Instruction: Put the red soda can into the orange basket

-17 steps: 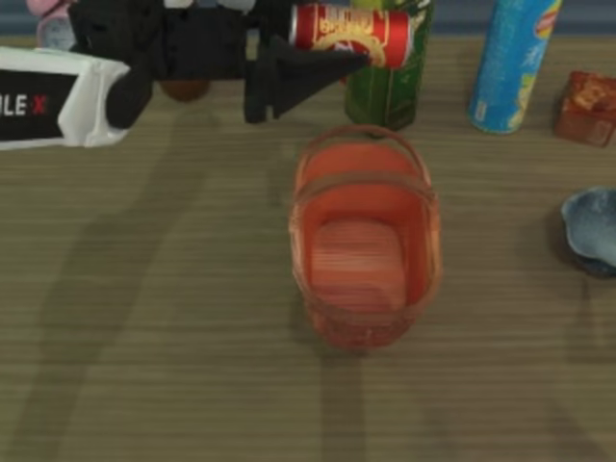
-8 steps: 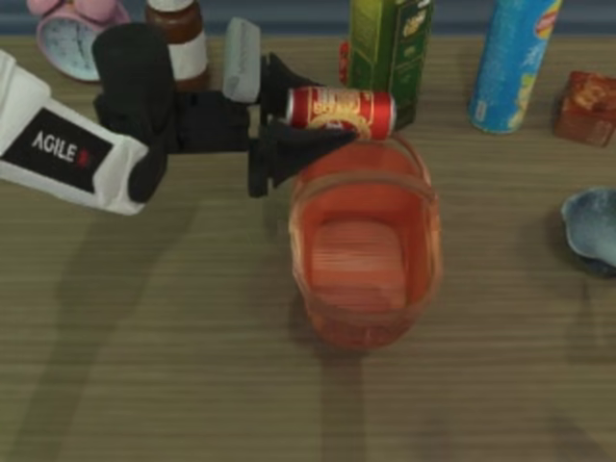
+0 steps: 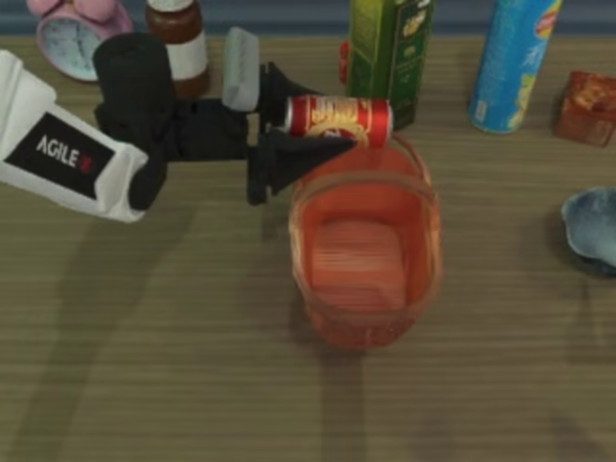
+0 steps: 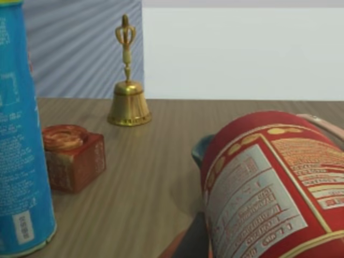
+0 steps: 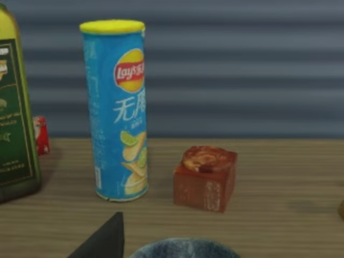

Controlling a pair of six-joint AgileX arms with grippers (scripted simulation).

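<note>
The red soda can point(image 3: 339, 118) lies on its side in the air, my left gripper point(image 3: 322, 120) shut on it, just over the far rim of the orange basket point(image 3: 433, 226) and its arched handle. In the left wrist view the red soda can point(image 4: 269, 183) fills the near right, one dark finger point(image 4: 196, 242) pressed to its side, and a strip of the orange basket point(image 4: 325, 122) shows behind it. The basket stands empty at mid-table. My right arm is outside the top view; its wrist view shows one dark finger point(image 5: 102, 242) off to the side, touching nothing.
Along the back stand a pink clock point(image 3: 77, 34), a brown jar point(image 3: 178, 43), a green bottle point(image 3: 388, 58) and a blue chip tube point(image 3: 513, 63). A red-brown block point(image 3: 585, 108) and a blue-grey bowl point(image 3: 592, 229) sit at the right. A gold bell point(image 4: 128, 99) stands farther off.
My left gripper has carried the can from the table's back edge towards the basket, and the arm has swung round. In the last half second it barely shifted.
</note>
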